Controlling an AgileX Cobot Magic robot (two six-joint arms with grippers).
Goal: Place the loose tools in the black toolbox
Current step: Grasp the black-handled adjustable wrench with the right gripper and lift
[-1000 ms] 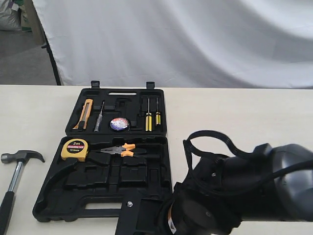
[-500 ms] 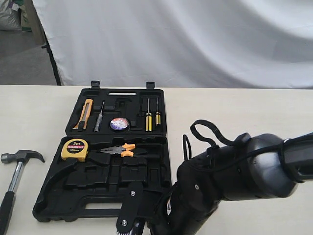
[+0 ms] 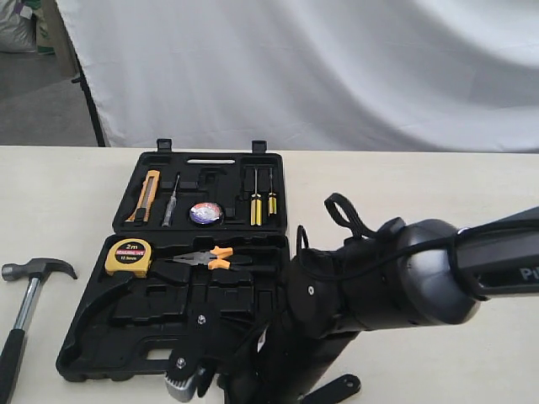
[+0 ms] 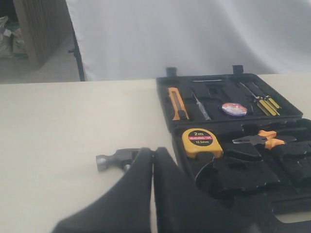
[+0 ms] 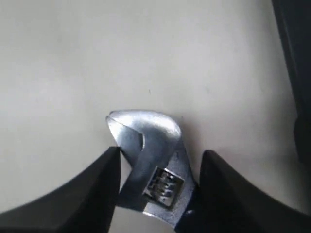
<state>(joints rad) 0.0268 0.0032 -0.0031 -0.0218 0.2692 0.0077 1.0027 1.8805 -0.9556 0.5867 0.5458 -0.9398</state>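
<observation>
The black toolbox [image 3: 210, 311] lies open on the table, and the bluish tape roll [image 3: 205, 214] sits in a recess of its far half. The claw hammer [image 3: 25, 303] lies on the table left of the box. My right gripper [image 3: 189, 370] reaches across to the box's near edge, low in the exterior view. It is closing on the silver head of the adjustable wrench [image 5: 150, 145], whose handle is hidden. My left gripper [image 4: 153, 155] is shut and empty, with the hammer head [image 4: 114, 159] just beyond its tips and the toolbox [image 4: 243, 174] beside it.
In the box lie a yellow tape measure [image 3: 129, 256], orange-handled pliers [image 3: 210, 257], an orange utility knife [image 3: 147, 195] and two yellow screwdrivers [image 3: 261, 206]. My right arm's bulk [image 3: 379, 286] covers the table right of the box. A white curtain hangs behind.
My right arm has swung left along the box's near edge to the wrench head. The hammer and the box's contents have not moved.
</observation>
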